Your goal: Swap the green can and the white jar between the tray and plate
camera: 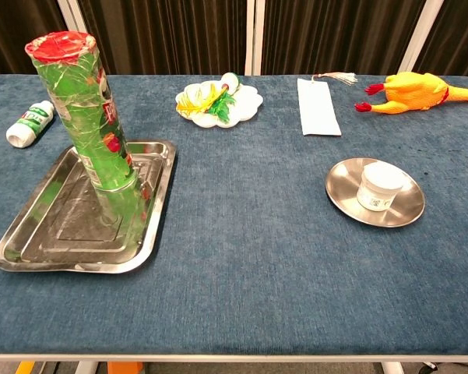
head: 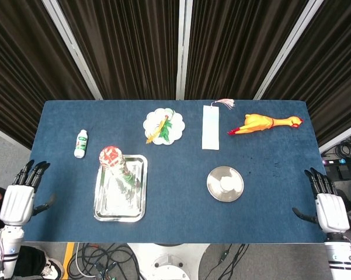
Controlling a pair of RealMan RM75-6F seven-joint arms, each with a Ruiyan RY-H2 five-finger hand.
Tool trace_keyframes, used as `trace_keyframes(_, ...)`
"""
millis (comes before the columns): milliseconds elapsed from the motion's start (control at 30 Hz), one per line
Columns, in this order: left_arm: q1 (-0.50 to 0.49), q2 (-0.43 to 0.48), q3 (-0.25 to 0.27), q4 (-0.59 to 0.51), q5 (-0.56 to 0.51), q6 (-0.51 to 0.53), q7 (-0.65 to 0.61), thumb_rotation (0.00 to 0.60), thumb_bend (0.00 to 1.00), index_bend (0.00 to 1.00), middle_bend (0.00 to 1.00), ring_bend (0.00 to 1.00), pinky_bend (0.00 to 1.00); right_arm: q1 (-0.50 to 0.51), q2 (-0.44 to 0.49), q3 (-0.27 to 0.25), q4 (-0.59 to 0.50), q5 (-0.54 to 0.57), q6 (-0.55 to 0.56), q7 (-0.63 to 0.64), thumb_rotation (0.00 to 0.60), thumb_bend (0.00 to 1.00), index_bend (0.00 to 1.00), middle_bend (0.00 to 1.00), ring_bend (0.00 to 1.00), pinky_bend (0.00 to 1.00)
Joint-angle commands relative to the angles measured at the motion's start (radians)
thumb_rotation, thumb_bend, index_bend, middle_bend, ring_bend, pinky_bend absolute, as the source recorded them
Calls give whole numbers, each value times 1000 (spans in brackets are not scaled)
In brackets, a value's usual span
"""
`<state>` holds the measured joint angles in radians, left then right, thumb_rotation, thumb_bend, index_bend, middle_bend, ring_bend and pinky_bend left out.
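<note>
Left hand (head: 17, 201) empty, can (camera: 88, 117) label illegible

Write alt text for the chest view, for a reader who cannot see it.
A tall green can with a red lid stands upright on a metal tray at left, and a small white jar sits on a round metal plate at right, all on a blue table. Neither hand appears here.

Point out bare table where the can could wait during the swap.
Widest bare patch: between the tray and the plate, toward the near edge. Another lies right of the plate, below the rubber chicken. The far edge is crowded: small bottle, flower dish, white card.
</note>
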<state>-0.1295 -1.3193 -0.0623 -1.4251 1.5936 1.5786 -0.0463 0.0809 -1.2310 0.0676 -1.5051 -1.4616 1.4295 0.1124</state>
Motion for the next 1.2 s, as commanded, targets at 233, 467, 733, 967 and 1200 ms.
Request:
trace_keyframes(233,-150,127,-57,-118,104,-88,-82,600,222,100,87,12,168,-2,19,-2,-14,-6,8,-17,600,65,0,0,0,0)
trace_keyframes(467,-307,192,-86,-208,110,-288,-123,600,221,71,42,0,168,4,10,-6,-13,-1,-10,-28,600,66,0,0,0,0)
trace_keyframes(733,-427,219,-85,-241,49,-493,-120,600,221,66,35,0,166,5,3,-4,4,13,-22,-22,600,65,0,0,0,0)
trace_keyframes(967,-481,209,-84,-238,32,-549,-102,600,221,66,36,0,166,7,-6,-5,18,29,-38,-17,600,66,0,0,0,0)
trace_keyframes(1200,-536,213,-80,-229,-12,-633,-98,600,221,87,47,0,190,6,-9,-4,27,34,-42,-13,600,66,0,0,0,0)
